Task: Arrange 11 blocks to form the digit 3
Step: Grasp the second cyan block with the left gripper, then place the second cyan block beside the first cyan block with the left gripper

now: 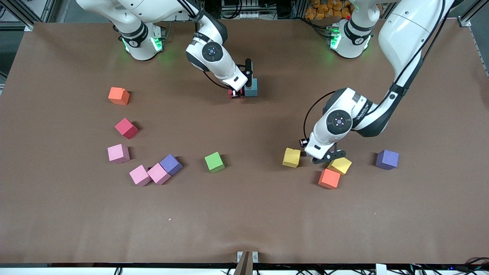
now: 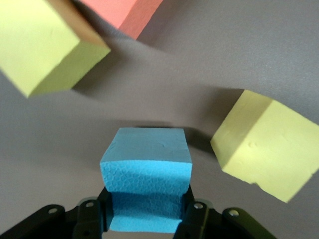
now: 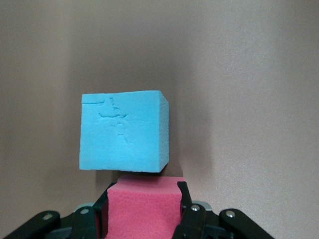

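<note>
The left tool (image 2: pixel 144 219) grips a cyan block (image 2: pixel 147 172) between two yellow blocks (image 1: pixel 291 157), and the right tool (image 3: pixel 144 214) presses a pink block (image 3: pixel 144 206) beside another cyan block (image 3: pixel 123 132), probably starting the digit.

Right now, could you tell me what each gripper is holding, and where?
Left gripper: cyan block, clamped on two facing sides. Right gripper: pink block, likewise.

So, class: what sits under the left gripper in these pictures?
The left gripper is shut on a cyan block, between two yellow blocks. In the front view the arm covers this block, so whether it touches the table cannot be seen.
</note>
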You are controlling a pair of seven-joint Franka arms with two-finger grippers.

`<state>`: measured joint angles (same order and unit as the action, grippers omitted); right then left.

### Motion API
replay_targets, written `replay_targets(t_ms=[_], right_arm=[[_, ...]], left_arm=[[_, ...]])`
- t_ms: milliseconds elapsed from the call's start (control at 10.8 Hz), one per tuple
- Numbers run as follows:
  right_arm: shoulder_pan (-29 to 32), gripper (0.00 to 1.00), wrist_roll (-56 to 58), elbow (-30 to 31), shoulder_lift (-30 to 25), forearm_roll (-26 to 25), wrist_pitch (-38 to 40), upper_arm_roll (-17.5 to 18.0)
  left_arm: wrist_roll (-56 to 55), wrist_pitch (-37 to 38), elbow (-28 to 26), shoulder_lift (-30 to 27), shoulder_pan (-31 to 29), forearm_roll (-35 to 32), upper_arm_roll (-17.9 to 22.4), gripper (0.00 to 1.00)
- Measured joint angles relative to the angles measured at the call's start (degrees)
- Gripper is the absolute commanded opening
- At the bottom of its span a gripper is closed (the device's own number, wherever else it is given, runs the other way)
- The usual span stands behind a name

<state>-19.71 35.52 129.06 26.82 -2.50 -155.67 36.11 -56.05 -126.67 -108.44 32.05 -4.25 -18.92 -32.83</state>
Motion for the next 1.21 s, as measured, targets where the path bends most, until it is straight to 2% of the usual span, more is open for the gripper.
replay_targets(t_ms=[278,743,1207], right_arm=[[0.00,0.26,0.03,0.03,0.06,-0.16,0.00,0.01],[-0.20,0.26,0.11,0.19,0.13,-0.43,-0.02,0.27],[-0.26,0.26,0.11,0.32,0.14,-0.64,-0.04,0.97]], left_arm=[[-12.56,0.01,-1.89,-2.65,-1.29,1.55,-2.82,0.51],[-23.33,0.02,-7.46,-7.99,-17.37,5.62,-16.65,0.50],[-42.12,0.01,-9.70,-8.17,-18.97,5.71,-21.34,0.51]])
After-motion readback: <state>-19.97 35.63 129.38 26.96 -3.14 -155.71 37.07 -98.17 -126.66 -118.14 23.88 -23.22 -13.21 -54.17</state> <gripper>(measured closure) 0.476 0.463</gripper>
